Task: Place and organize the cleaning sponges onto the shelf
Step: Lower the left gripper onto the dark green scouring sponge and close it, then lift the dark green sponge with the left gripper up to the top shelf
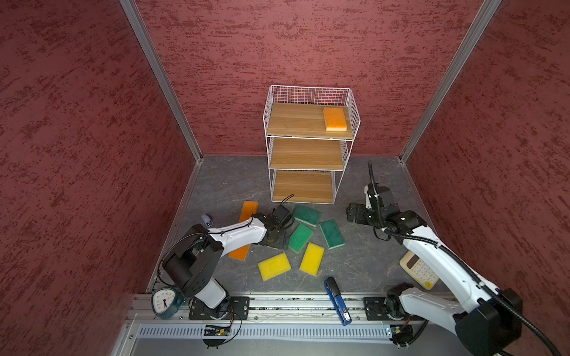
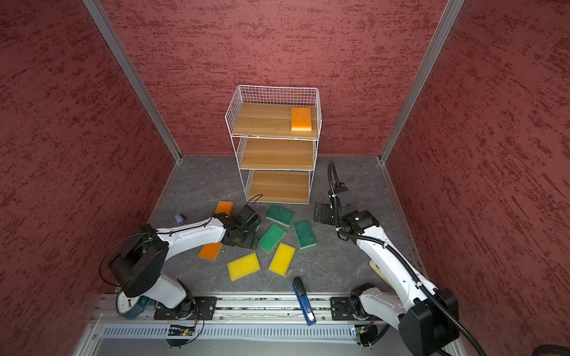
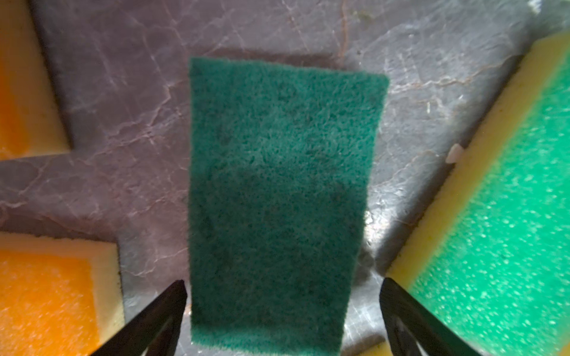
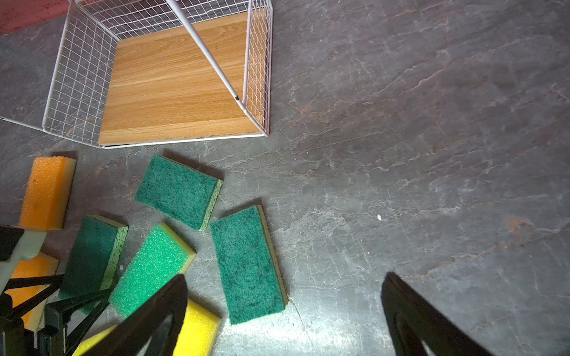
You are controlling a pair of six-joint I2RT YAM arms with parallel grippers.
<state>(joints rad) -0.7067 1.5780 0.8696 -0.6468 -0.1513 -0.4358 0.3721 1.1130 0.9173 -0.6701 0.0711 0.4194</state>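
While one orange sponge lies on the top board of the shelf in both top views, other sponges litter the floor. Left wrist: left gripper, jaws apart, over a green sponge. Right wrist: right gripper, jaws apart, empty.

Dark green sponge between open left pincer tips, untouched

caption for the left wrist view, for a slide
Open left gripper poised over a dark green sponge on the grey table.
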